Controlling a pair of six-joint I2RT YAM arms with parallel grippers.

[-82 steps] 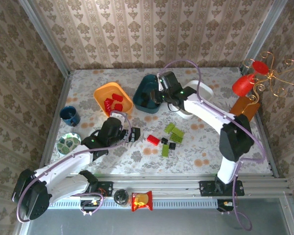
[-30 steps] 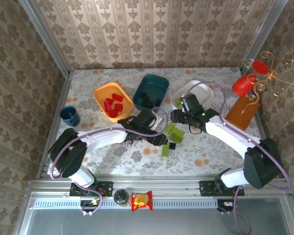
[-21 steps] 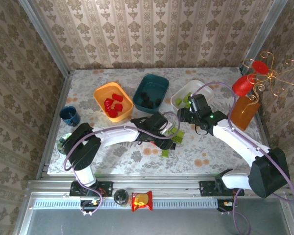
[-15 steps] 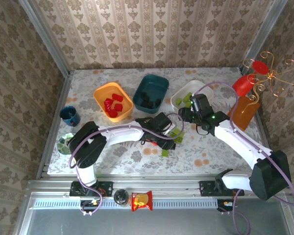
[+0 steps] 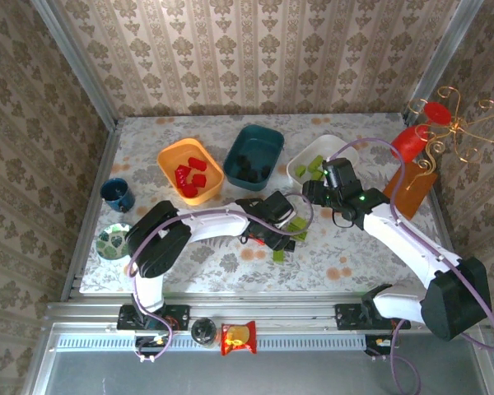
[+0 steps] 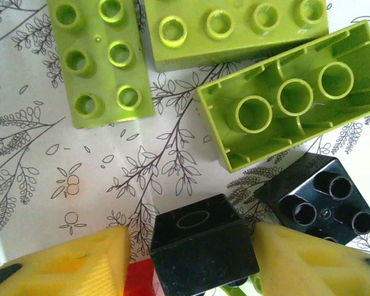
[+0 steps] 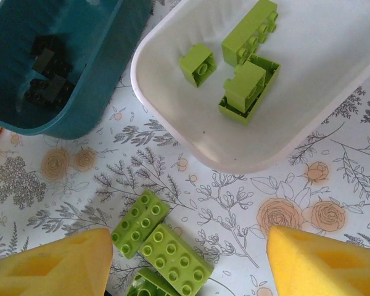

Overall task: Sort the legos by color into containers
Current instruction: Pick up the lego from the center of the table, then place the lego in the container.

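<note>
A: What moved? Left to right please.
B: Orange bin (image 5: pixel 171 151) at 10 o'clock on the table, red bricks (image 5: pixel 196 163) in it, same as before. Teal bin (image 5: pixel 267 136) at 12, black bricks (image 7: pixel 46 77) inside, unchanged.
A: Left arm?
B: Big change. A few seconds back it sat at 8 o'clock. Now it's stretched across to the loose pile at table centre. Left gripper (image 6: pixel 188 265) is closing around a black brick (image 6: pixel 197 237). One pad (image 6: pixel 296 262) looks to be against it, the other (image 6: pixel 68 265) is just short. Not pinched yet, I'd say.
A: Anything in the way?
B: A sliver of red brick (image 6: pixel 139 280) shows in that gap. Second black brick (image 6: pixel 317 197) is just beside the target at its 2 o'clock. Upturned green brick (image 6: pixel 290 105) is at 1 o'clock. Either could get dragged.
A: Right arm?
B: It came off the teal bin and passed by the pile. Now the right gripper (image 7: pixel 185 265) hangs at 6 o'clock of the white bin (image 7: pixel 166 123), jaws spread wide, nothing in them. Green bricks (image 7: pixel 246 83) lie in the bin.
A: So?
B: Green sorting isn't done. Black pick is in progress and should go to teal. Loose greens (image 7: pixel 139 231) are still on the table at the right gripper's 8 o'clock.
</note>
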